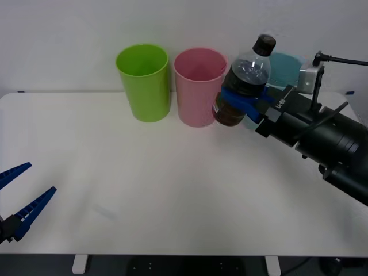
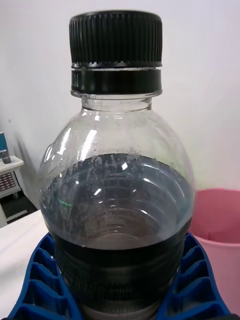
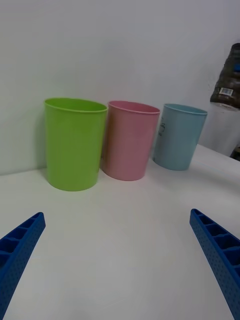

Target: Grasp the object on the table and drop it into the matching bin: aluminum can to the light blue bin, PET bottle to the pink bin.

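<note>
My right gripper (image 1: 240, 102) is shut on the PET bottle (image 1: 244, 80), a small clear bottle with a black cap and dark brown liquid. It holds the bottle in the air, tilted, just right of the pink bin (image 1: 198, 86) and in front of the light blue bin (image 1: 284, 68). In the right wrist view the PET bottle (image 2: 117, 200) sits between the blue fingers (image 2: 200, 280), with the pink bin's rim (image 2: 217, 210) behind it. My left gripper (image 1: 20, 192) hangs open over the table's front left edge. The left wrist view has the pink bin (image 3: 131, 140) and the light blue bin (image 3: 179, 136) side by side.
A lime green bin (image 1: 144, 81) stands left of the pink one, all three in a row at the back of the white table (image 1: 144, 184). A white wall rises right behind the bins. The lime green bin (image 3: 74, 142) also appears in the left wrist view.
</note>
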Robot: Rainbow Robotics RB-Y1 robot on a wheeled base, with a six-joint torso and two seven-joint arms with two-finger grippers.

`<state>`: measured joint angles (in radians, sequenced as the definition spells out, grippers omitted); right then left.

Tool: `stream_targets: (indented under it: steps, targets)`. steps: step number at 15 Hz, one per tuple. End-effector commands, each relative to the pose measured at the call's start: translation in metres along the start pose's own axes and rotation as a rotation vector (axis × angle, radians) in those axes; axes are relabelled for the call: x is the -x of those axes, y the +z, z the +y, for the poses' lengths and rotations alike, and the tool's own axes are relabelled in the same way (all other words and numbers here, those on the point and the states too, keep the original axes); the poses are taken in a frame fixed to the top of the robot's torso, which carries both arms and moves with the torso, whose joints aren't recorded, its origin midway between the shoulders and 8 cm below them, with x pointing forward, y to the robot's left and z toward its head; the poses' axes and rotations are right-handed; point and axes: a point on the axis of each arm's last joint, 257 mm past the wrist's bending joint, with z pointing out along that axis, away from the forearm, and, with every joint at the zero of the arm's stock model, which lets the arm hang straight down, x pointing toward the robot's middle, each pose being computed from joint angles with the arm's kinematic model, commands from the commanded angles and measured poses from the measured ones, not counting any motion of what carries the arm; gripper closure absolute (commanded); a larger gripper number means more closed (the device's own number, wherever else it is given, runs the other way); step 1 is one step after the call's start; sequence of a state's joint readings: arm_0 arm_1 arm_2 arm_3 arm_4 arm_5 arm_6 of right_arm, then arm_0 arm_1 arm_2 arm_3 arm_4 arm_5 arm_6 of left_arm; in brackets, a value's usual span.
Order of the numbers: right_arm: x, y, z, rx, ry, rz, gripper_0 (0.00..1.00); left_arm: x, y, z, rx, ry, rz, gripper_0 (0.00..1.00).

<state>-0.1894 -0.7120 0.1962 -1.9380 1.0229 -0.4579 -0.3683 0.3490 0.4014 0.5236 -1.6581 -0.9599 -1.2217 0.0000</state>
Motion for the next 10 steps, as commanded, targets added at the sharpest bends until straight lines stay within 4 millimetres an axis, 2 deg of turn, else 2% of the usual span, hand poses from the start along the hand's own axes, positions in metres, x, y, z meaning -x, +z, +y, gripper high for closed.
stream_targets:
  steps: [1, 4, 10]
  targets:
    - [0.015, 0.009, -0.010, -0.002, -0.022, -0.009, 1.00, 0.000, 0.000, 0.000, 0.000, 0.000, 0.000, 0.00]
    - [0.030, 0.028, -0.023, 0.003, -0.007, -0.017, 1.00, 0.000, 0.000, 0.000, 0.000, 0.000, 0.000, 0.00]
    - [0.037, 0.076, -0.058, -0.015, -0.034, 0.008, 1.00, 0.000, 0.000, 0.000, 0.000, 0.000, 0.000, 0.00]
